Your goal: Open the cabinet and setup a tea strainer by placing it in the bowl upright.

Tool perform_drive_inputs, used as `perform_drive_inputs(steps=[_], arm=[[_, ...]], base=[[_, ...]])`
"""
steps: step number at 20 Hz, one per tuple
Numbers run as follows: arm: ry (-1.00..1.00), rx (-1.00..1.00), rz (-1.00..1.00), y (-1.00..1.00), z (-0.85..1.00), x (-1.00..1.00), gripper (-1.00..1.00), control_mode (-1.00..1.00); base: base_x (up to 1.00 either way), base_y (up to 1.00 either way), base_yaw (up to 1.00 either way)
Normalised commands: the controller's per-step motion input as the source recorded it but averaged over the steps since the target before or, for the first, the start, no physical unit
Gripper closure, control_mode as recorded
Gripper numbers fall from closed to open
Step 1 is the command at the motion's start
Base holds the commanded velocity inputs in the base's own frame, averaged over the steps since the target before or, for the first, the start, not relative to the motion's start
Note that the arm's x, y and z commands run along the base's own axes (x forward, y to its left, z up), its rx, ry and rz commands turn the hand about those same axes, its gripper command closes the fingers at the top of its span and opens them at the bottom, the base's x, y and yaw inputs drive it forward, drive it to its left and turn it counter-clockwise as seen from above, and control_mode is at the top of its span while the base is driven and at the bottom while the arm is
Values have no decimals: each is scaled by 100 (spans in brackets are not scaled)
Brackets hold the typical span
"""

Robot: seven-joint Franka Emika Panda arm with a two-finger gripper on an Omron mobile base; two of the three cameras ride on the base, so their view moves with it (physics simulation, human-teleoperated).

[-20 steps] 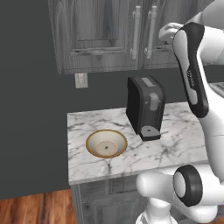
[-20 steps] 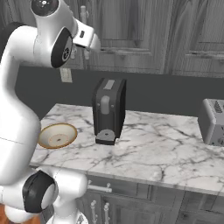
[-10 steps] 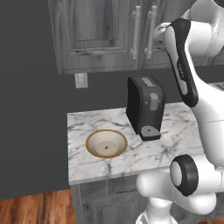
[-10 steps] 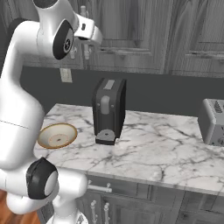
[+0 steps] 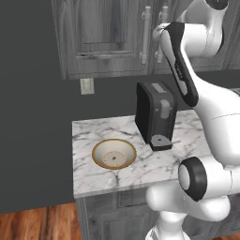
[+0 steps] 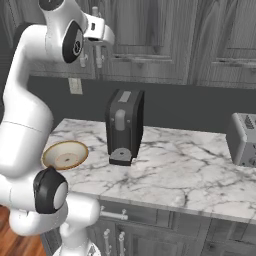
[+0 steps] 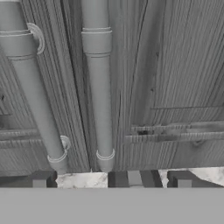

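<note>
Hand (image 7: 112,179), fingers spread apart, is facing the closed cabinet (image 5: 103,42) handles. Bowl (image 5: 114,153) is waiting on the table; opening and strainer placement are remaining

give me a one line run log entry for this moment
phase: reaching for handle | gripper: open, at cabinet handles | cabinet: closed | bowl: empty on counter

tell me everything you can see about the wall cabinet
The cabinet is dark grey wood grain with panelled doors, hung on the wall above the marble counter. Its doors look shut. Two long, light-grey bar handles run vertically side by side at the door edges. The open gripper is right in front of them, gripping neither.
</note>
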Motion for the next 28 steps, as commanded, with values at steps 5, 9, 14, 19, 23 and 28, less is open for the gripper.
perform_drive_inputs(steps=[5, 9, 14, 19, 23, 28], arm=[[-4, -3, -2, 0, -3, 49, -100, -100], [0, -2, -4, 0, -9, 57, -100, -100], [0, 0, -1, -5, -15, 67, -100, -100], [0, 0, 0, -2, -2, 58, -100, -100], [-1, 0, 0, 0, -1, 42, -100, -100], [-7, 0, 1, 0, -7, 41, -100, -100]], base=[[0, 0, 0], [0, 0, 0], [0, 0, 0], [0, 0, 0], [0, 0, 0], [0, 0, 0]])
